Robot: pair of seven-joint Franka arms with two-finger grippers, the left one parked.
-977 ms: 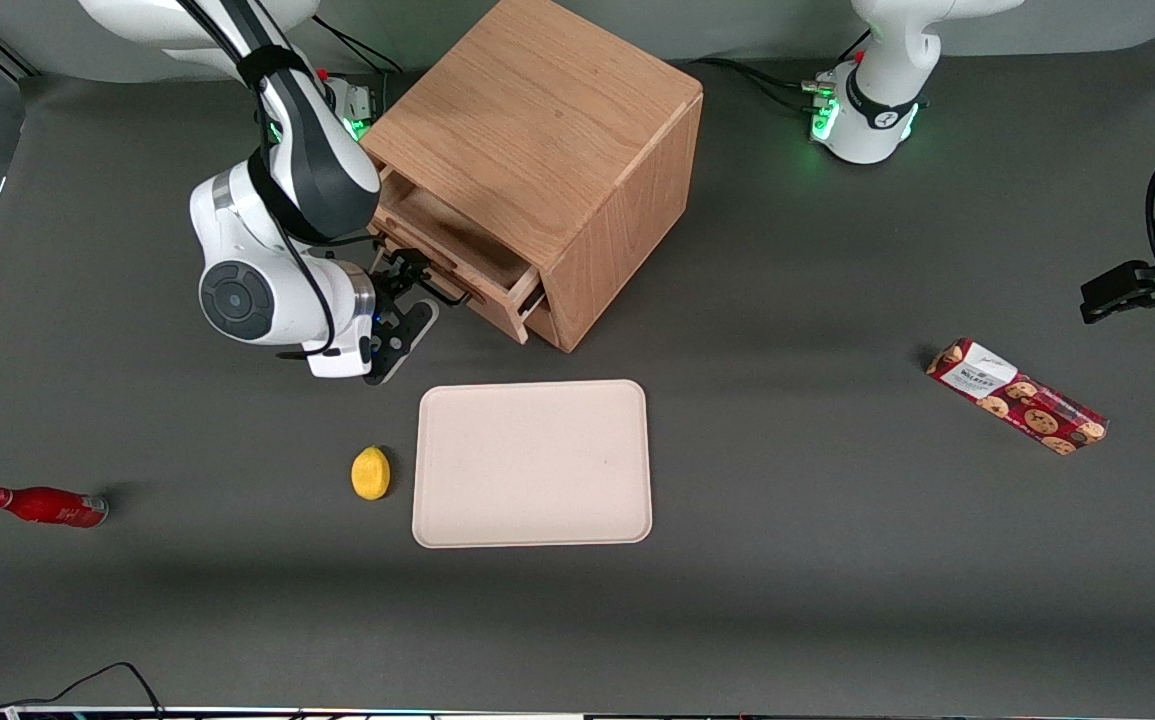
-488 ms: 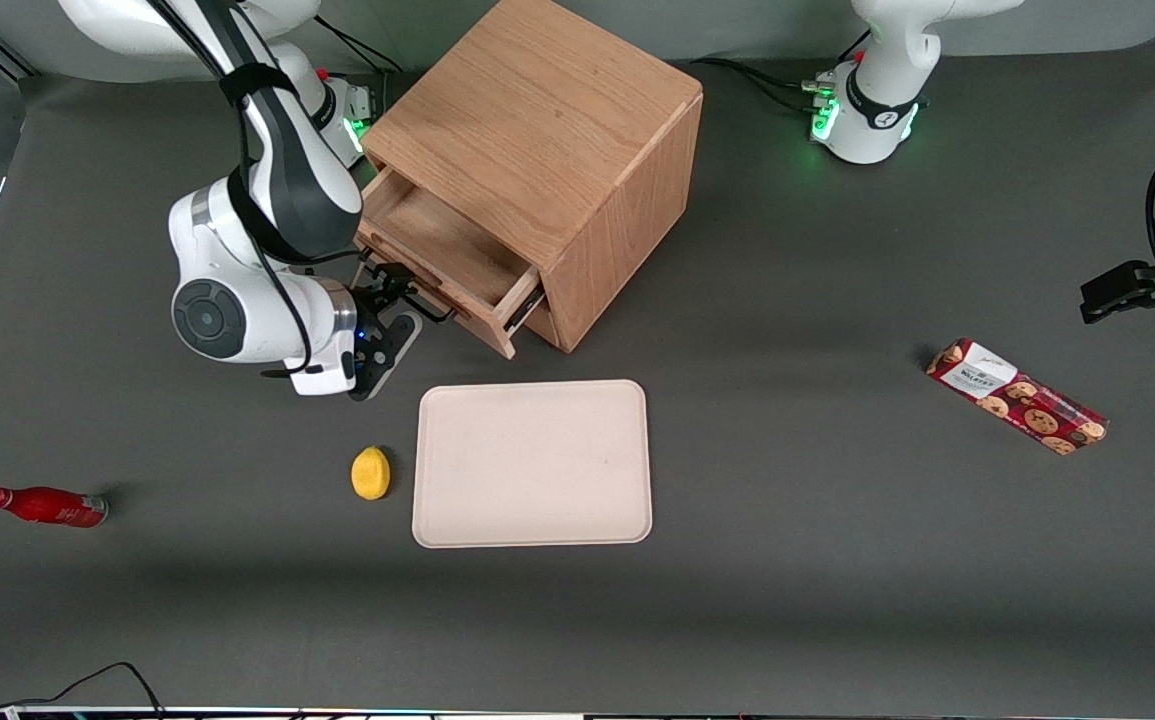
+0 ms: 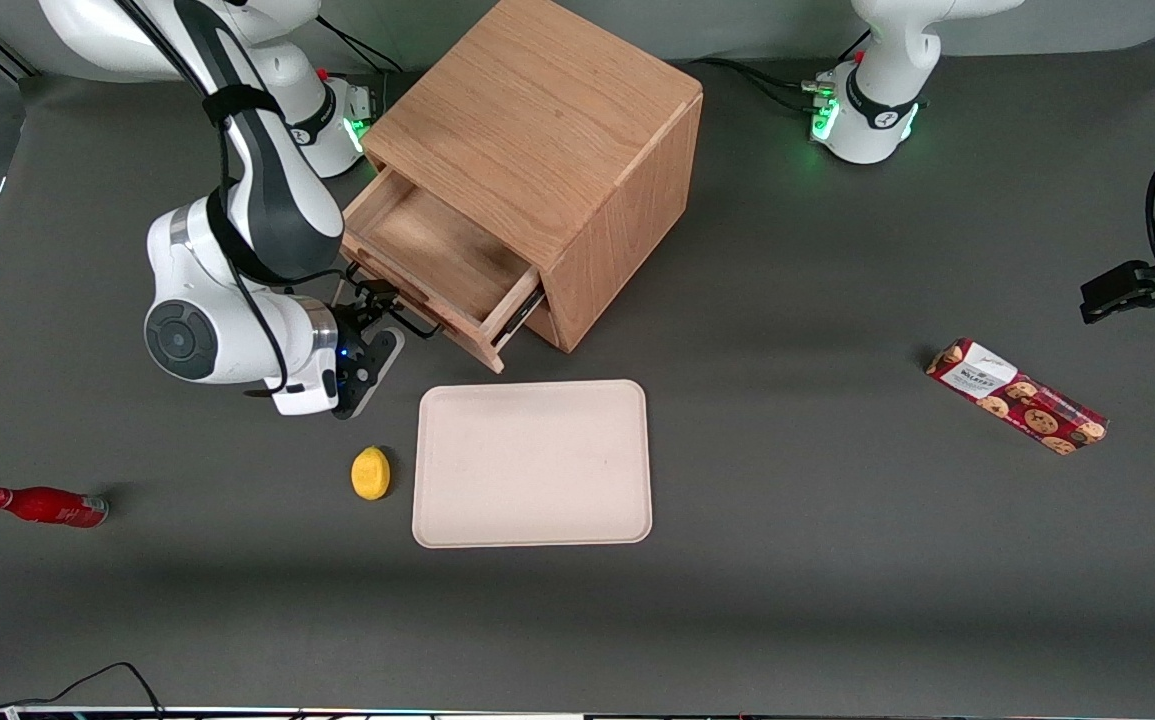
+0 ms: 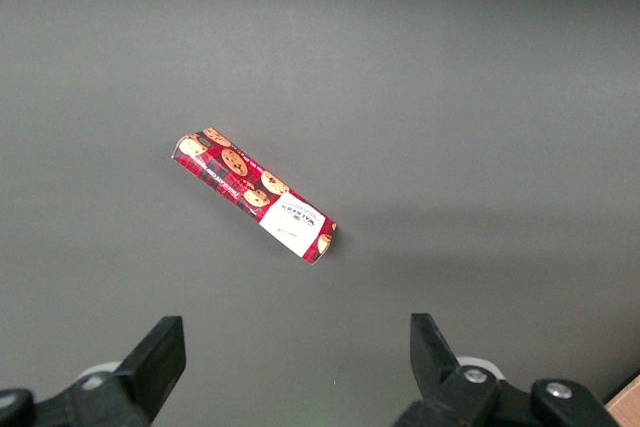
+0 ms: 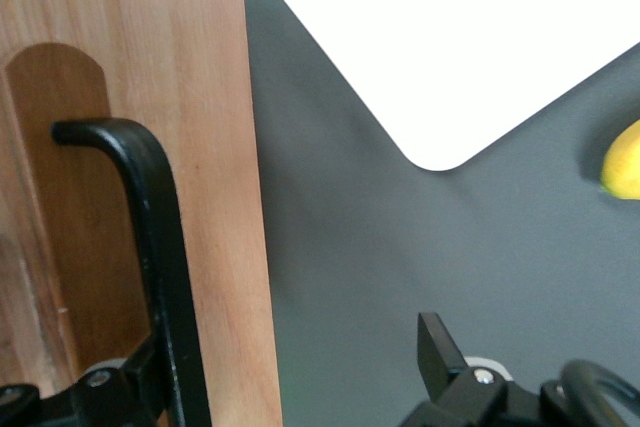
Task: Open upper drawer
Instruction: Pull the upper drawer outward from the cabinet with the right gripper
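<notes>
Right arm reaches down from its base, elbow bent, wrist turned sideways. Its gripper sits low, level with the wrist. Fingers stand apart, one to either side of a black bar, not clamped shut.

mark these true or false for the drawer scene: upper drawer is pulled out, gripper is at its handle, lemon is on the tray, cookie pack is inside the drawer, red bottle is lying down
1. The upper drawer is pulled partly out of the cabinet. True.
2. The gripper is at the drawer's black handle. True.
3. The lemon sits on the tray. False: it lies on the table beside the tray.
4. The cookie pack is inside the drawer. False: it lies on the table toward the parked arm's end, and the visible drawer interior is bare.
5. The red bottle lies on its side. True.
</notes>
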